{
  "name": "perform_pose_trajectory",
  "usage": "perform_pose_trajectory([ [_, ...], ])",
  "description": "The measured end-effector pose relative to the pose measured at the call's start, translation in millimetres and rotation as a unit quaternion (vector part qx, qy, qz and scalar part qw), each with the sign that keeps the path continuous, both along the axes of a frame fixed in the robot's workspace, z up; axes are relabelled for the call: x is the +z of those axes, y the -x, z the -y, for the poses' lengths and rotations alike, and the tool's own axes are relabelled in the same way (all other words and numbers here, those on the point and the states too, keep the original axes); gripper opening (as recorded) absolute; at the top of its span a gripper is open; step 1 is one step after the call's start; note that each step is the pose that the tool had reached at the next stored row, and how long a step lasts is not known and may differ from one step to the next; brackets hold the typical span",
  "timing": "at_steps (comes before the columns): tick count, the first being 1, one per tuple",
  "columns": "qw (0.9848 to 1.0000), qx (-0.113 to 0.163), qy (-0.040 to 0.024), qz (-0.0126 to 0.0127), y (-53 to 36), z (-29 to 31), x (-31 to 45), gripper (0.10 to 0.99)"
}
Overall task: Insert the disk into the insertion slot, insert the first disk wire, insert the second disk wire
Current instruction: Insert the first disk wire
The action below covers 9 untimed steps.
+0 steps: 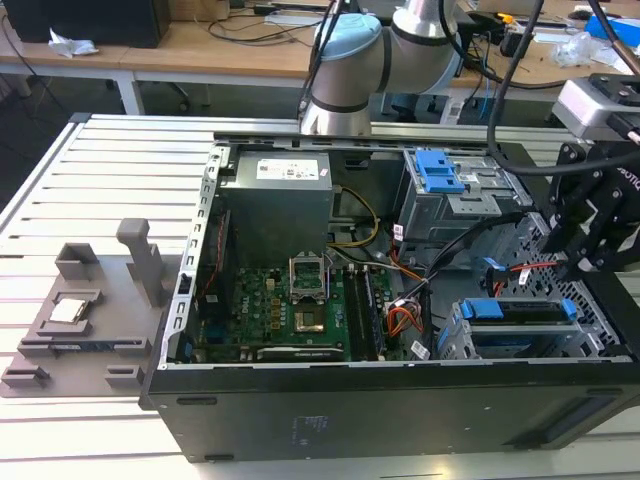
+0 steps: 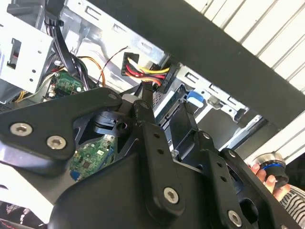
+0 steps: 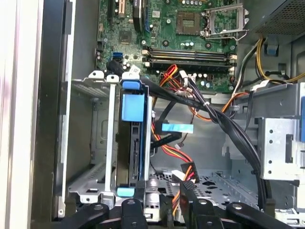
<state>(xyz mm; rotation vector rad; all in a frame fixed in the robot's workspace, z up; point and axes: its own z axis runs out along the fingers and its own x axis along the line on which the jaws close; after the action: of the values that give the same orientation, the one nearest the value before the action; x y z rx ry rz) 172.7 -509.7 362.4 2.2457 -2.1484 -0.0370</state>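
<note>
Going by the exterior view, from its left to its right. The grey fixture (image 1: pixel 90 310) sits on the slatted desk (image 1: pixel 90 160), just beside the open PC case (image 1: pixel 350 410). Inside I see the motherboard (image 1: pixel 300 320) lying flat, then the tall grey cage (image 1: pixel 450 195) with its blue latch at the far side.

The disk (image 1: pixel 520 312) is in the insertion slot (image 1: pixel 455 340) at the near corner on the exterior view's right, with the blue caddy edge showing. The first wrist view agrees: the disk (image 3: pixel 135 143) is seated between the silver walls of the insertion slot (image 3: pixel 90 143).

The pincer (image 1: pixel 580 258) hangs over that end of the case, near the disk. In both wrist views the pincer's (image 3: pixel 163 188) (image 2: pixel 164 106) fingers stand apart. A black wire connector (image 2: pixel 143 71) (image 3: pixel 187 172) (red, yellow and black leads) sits right at one fingertip (image 2: pixel 141 104). I can't tell whether it's touching. A person's fingers (image 2: pixel 267 181) show at the edge of the second wrist view.
</note>
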Motion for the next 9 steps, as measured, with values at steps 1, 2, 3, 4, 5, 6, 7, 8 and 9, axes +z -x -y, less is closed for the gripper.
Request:
perform_pose_trajectory([
  [1,1.0,0.002,0.0003,0.0,-1.6,-0.4,-0.4,0.42],
  [2,1.0,0.004,0.0006,0.0,-2.6,-0.7,-0.7,0.42],
  [3,1.0,0.006,0.0011,0.0,-3.7,-0.9,-1.1,0.42],
  [4,1.0,0.009,0.0015,0.0,-4.5,-1.1,-1.4,0.42],
  [5,0.9999,0.011,0.0018,0.0,-5.3,-1.2,-1.8,0.42],
  [6,0.9999,0.015,0.0021,0.0,-5.9,-1.3,-2.1,0.42],
  [7,0.9998,0.018,0.0024,0.0,-6.5,-1.4,-2.4,0.42],
  [8,0.9998,0.021,0.0027,0.0,-7.1,-1.5,-2.9,0.42],
  [9,0.9997,0.025,0.0031,0.0,-8.0,-1.6,-3.4,0.42],
])
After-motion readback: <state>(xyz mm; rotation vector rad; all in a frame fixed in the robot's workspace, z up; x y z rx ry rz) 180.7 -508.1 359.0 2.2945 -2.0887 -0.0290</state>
